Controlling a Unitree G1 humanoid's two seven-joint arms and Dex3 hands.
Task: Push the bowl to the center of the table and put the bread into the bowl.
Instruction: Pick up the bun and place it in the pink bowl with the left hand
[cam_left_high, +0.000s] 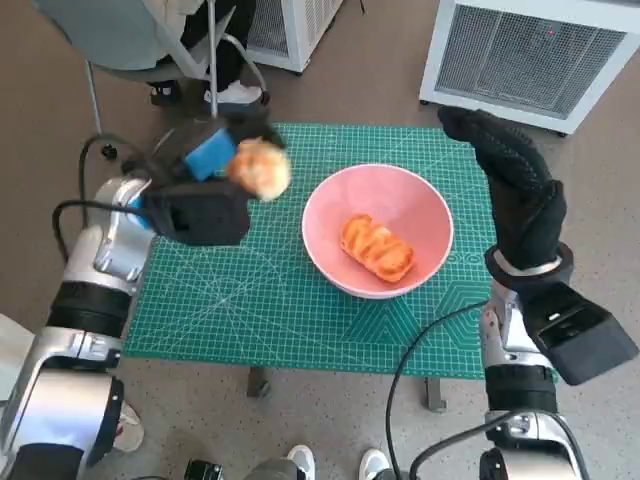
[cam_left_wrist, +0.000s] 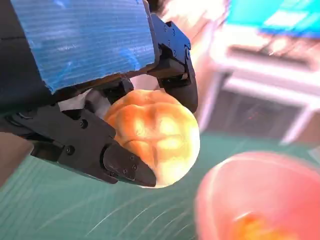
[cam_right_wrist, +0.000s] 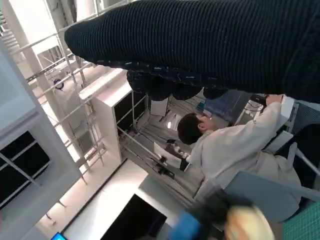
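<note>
Head view, upper left: chair (cam_left_high: 130, 35) w/ a person's feet (cam_left_high: 235, 93) past the green mat (cam_left_high: 240, 300); white grilled units (cam_left_high: 530, 55) upper right. Left of centre, left hand (cam_left_high: 200, 195) holds a round golden bread roll (cam_left_high: 260, 168) lifted over the mat, just left of the pink bowl (cam_left_high: 415, 205). Bowl sits mid-frame w/ a glazed orange bread (cam_left_high: 377, 247) inside. Right hand (cam_left_high: 515, 185) at the mat's right edge, fingers extended, holding nothing.

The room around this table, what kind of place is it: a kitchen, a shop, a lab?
Most likely a lab or workshop, not a kitchen. The table is covered by a green gridded cutting mat, white vented equipment cabinets stand on the floor beside it, and a person in a pale coat works among metal racks.
</note>
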